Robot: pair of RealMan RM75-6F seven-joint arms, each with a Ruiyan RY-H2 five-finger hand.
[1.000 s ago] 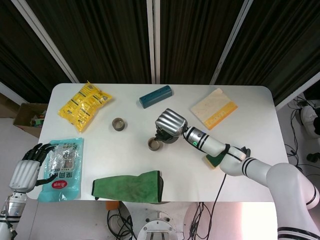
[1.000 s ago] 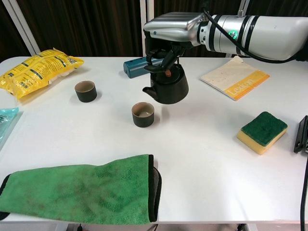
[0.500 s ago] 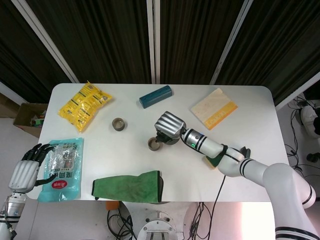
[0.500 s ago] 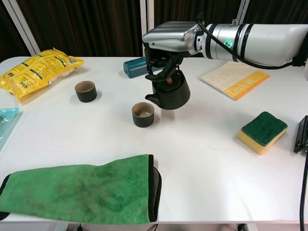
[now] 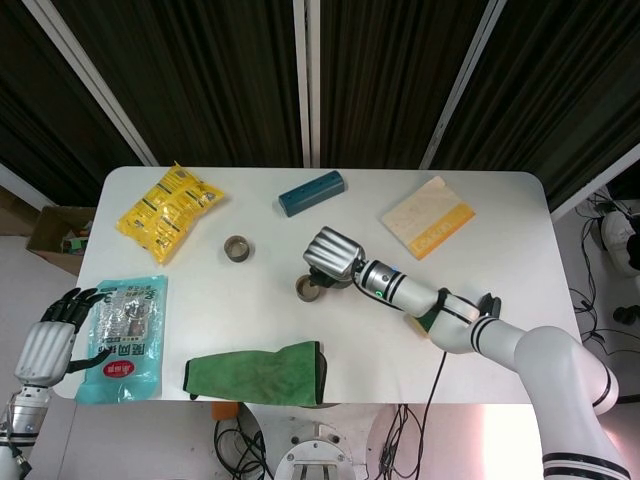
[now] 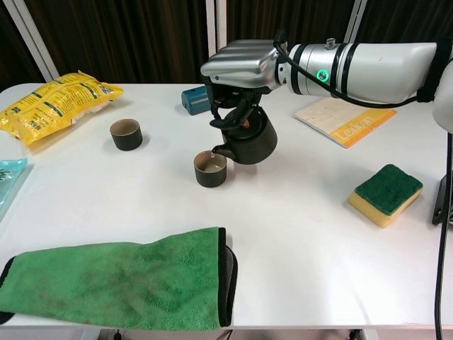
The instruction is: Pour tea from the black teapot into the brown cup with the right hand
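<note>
My right hand (image 6: 237, 67) (image 5: 331, 252) grips the black teapot (image 6: 248, 136) by its top handle, holding it just above the table. The pot tilts left, and its spout hangs right over the rim of a brown cup (image 6: 210, 168) (image 5: 309, 289) near the table's middle. A second brown cup (image 6: 127, 134) (image 5: 237, 248) stands farther left and back. In the head view the hand hides most of the pot. My left hand (image 5: 58, 335) rests off the table's left edge with its fingers spread, next to a teal packet (image 5: 125, 335).
A green cloth (image 6: 120, 280) lies along the front edge. A yellow snack bag (image 6: 53, 103) sits at the back left, a blue box (image 5: 311, 192) at the back centre, a yellow booklet (image 6: 345, 117) at the back right, a sponge (image 6: 386, 193) to the right.
My right hand has carried the teapot left and lower, and tipped it, so the spout now sits over the cup's rim. The left hand has not moved.
</note>
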